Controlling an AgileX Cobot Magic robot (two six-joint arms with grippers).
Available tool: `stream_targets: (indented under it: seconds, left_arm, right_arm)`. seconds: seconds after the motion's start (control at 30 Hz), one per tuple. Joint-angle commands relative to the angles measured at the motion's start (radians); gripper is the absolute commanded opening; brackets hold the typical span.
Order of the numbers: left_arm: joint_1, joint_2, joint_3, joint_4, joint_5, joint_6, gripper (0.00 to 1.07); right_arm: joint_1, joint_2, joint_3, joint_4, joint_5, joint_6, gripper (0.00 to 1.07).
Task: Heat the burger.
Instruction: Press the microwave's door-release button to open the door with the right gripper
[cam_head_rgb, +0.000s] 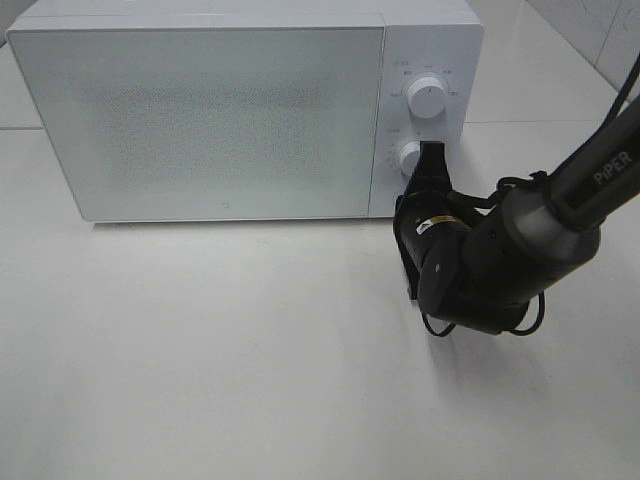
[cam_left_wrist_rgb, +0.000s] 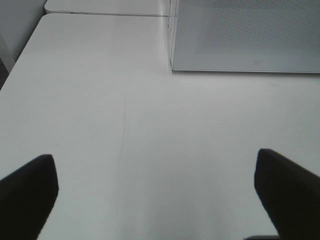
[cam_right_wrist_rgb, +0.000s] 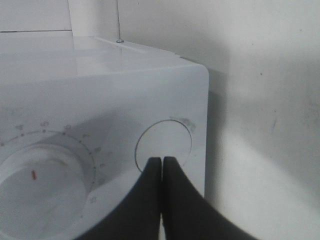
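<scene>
we see no burger; the microwave (cam_head_rgb: 200, 120) door is shut and frosted, so we cannot tell whether the burger is inside or how far heating has got. the right gripper (cam_right_wrist_rgb: 161, 165), clenched on nothing, has its tips at a round button (cam_right_wrist_rgb: 165, 135) on the microwave's 3 o'clock side; the left gripper (cam_left_wrist_rgb: 157, 180) hangs released over the table (cam_left_wrist_rgb: 125, 100).

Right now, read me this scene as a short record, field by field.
microwave: white, closed, standing on the table
burger: not in view
right gripper: jaws shut, tips at the round button beside the lower dial
left gripper: jaws open, holding nothing, above the table
</scene>
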Motion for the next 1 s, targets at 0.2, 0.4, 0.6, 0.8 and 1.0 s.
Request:
stream_targets:
  seconds: [0.2,0.4,0.6,0.8,1.0]
  left_arm:
    - [0.003,-0.010,0.005,-0.001,-0.013,-0.006,1.00]
    - [0.003,-0.010,0.005,-0.001,-0.013,-0.006,1.00]
    - [0.003,-0.010,0.005,-0.001,-0.013,-0.006,1.00]
    - [0.003,-0.010,0.005,-0.001,-0.013,-0.006,1.00]
    - [0.003,-0.010,0.005,-0.001,-0.013,-0.006,1.00]
  right_arm:
    - [-0.038,0.033,-0.050,-0.007,0.013,-0.023,0.00]
    - [-0.062,0.035,-0.074,-0.009,0.017,-0.041,0.00]
    - [-0.061,0.035,-0.078,-0.031,0.031,-0.034,0.00]
    - [-0.059,0.035,-0.078,-0.068,0.023,-0.001,0.00]
    - [-0.059,0.035,-0.110,-0.063,0.007,-0.023,0.00]
